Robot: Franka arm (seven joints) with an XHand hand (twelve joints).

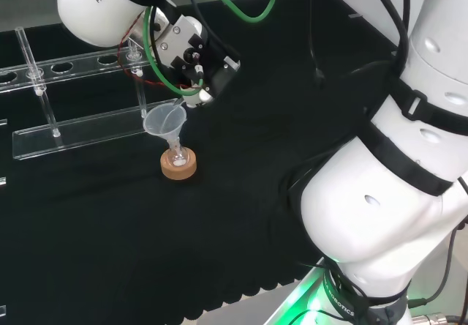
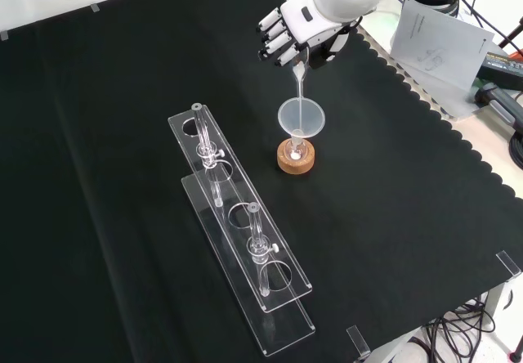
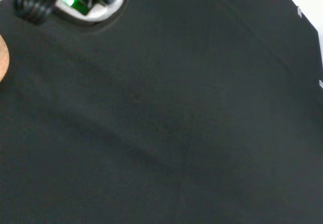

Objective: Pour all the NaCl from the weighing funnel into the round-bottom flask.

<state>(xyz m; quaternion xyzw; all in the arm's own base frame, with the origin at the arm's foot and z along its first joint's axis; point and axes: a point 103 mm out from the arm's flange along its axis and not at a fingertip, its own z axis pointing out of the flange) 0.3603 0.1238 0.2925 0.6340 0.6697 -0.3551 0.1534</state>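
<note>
One clear round-bottom flask point(image 1: 177, 154) barely visible on cork ring point(image 2: 296, 155), hand point(image 2: 296, 26) curled round tilted weighing funnel point(image 2: 298, 78), open surface point(image 2: 392, 191) all around, rack point(image 2: 237, 220) apart

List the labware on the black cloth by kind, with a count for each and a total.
Clear racks: 1
Glass tubes standing in the rack: 2
Clear funnels: 1
Round-bottom flasks: 1
Cork rings: 1
Weighing funnels in the robot hand: 1
Total: 7
</note>
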